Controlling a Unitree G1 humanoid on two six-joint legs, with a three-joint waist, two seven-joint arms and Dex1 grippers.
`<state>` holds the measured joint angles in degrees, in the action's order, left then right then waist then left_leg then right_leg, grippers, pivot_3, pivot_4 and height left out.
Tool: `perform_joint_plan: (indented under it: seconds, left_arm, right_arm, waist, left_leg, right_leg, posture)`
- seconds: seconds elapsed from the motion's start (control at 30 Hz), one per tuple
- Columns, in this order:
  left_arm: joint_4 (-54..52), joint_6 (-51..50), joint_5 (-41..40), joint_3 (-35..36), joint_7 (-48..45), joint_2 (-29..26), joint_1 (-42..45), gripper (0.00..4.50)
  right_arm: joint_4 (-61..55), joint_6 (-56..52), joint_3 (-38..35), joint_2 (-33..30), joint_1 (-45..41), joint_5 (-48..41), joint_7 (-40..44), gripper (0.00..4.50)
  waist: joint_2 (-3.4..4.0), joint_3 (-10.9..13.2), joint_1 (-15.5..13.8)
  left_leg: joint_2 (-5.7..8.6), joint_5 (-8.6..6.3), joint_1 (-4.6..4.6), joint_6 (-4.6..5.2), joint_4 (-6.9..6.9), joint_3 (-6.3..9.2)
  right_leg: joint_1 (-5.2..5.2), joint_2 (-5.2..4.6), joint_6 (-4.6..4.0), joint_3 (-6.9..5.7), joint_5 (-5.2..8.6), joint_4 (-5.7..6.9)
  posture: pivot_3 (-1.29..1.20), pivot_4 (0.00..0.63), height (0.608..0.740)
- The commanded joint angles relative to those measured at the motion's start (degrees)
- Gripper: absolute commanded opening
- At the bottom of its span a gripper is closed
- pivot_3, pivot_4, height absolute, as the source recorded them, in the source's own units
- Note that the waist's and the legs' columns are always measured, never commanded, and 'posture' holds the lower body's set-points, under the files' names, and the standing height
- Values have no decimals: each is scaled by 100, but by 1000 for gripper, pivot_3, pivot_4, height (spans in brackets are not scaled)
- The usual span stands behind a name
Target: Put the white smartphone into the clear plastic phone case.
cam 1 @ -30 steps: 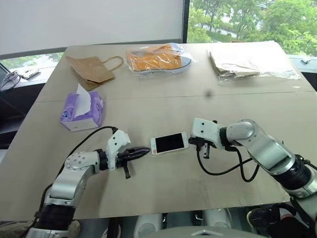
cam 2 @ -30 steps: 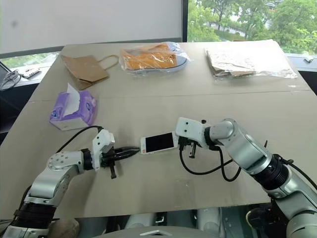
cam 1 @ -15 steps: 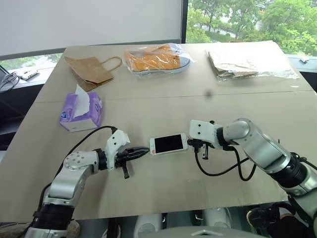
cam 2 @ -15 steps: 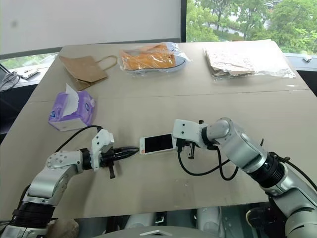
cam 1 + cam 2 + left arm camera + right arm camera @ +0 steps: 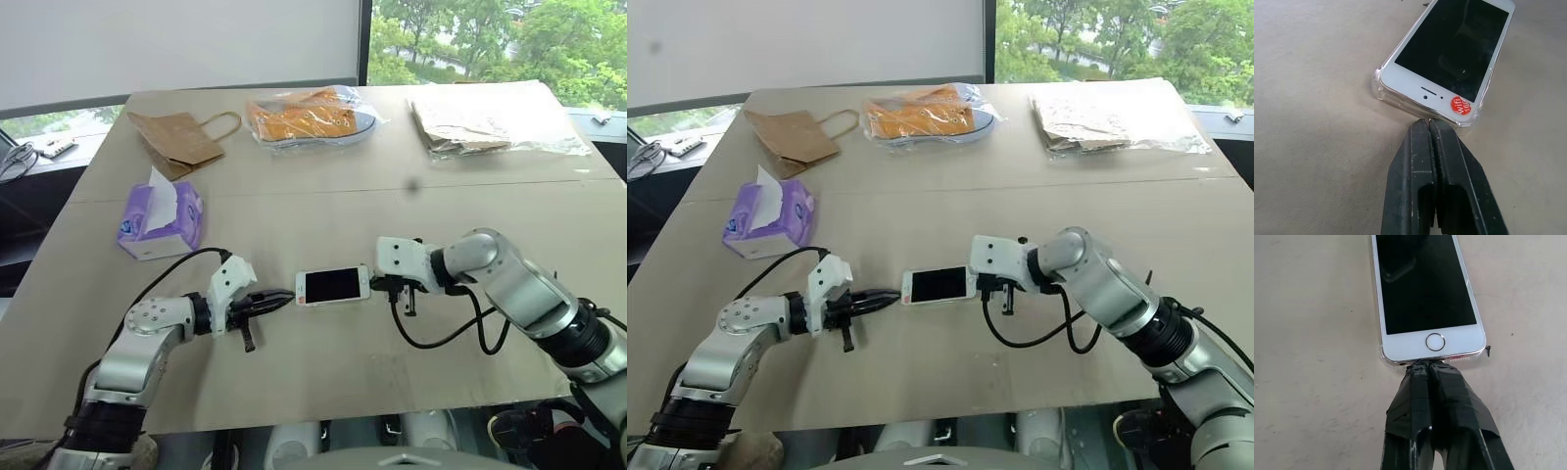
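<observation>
The white smartphone (image 5: 333,286) lies screen up on the tan table (image 5: 323,372), between my two grippers. A glossy clear rim, the clear plastic phone case (image 5: 1379,91), hugs the phone's edges and corners; it is also visible as a thin clear edge at the home-button end of the case (image 5: 1382,352). My left gripper (image 5: 285,296) is shut, its tips (image 5: 1427,123) touching the earpiece end beside a red sticker. At the home-button end, my right gripper (image 5: 1427,364) is shut with its tips against the case's rim. Neither holds anything.
A purple tissue pack (image 5: 162,223) stands at the left. At the back lie a brown paper bag (image 5: 181,137), an orange item in a clear bag (image 5: 309,116) and a bagged stack of paper (image 5: 490,122). Cables loop from both wrists.
My right wrist has turned a little and the phone lies slightly straighter between the grippers. The left gripper has stayed put, and both grippers remain shut.
</observation>
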<state>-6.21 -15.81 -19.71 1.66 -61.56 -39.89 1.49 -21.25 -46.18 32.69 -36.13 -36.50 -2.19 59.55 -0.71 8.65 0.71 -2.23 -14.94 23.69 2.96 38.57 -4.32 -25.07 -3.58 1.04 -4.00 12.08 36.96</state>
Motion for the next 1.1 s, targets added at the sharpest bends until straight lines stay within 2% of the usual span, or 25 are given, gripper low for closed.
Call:
perform_joint_plan:
  seconds: [0.03, 0.4, 0.63, 0.77, 0.93, 1.1]
  left_arm:
    - [-122, 38, 1, -127, 14, 57, 55, 68]
    - [-168, 36, 61, -232, 52, 172, 83, 68]
    - [-95, 86, 77, -98, 11, 123, -21, 68]
    - [-88, 10, 9, 101, 64, 68, -103, 68]
    - [-242, -461, -461, 595, 122, -51, -120, 68]
    - [-282, -764, -715, 749, 36, -260, 75, 68]
  right_arm:
    - [-154, 283, 126, 420, -99, -232, 98, 0]
    - [427, 661, 213, 771, -121, -137, 235, 0]
    - [295, 600, 57, 608, -30, -43, 254, 0]
    - [162, 551, -145, 485, 62, -51, 196, 0]
    - [-133, 359, -689, 317, 237, -263, 80, 0]
    - [-212, 339, -1168, 195, 575, -393, -278, 0]
  waist:
    - [-1, -1, 6]
    - [-2, -4, 13]
    - [-3, -4, 11]
    - [-2, -4, 13]
    - [-6, 2, 5]
    - [-10, 3, -39]
  left_leg:
    - [0, 0, -1, 0, 0, -1]
    - [-5, 3, -21, -6, 0, -1]
    - [-8, 3, -67, -6, -10, -10]
    - [-8, 3, -69, -6, -15, -17]
    - [-9, 3, -66, -6, -18, -20]
    - [-5, 2, -60, -7, -18, -16]
  right_leg:
    - [0, 0, 0, 0, 0, 1]
    - [13, 9, -1, 6, 0, 12]
    - [51, 5, -20, 12, 14, 12]
    - [49, 2, -21, 18, 13, 12]
    - [44, 0, -13, 21, 9, 10]
    - [47, -7, -11, 13, 8, -1]
  posture:
    - [0, 150, 740]
    - [0, 150, 740]
    - [0, 150, 740]
    - [0, 150, 740]
    - [0, 150, 740]
    - [0, 150, 740]
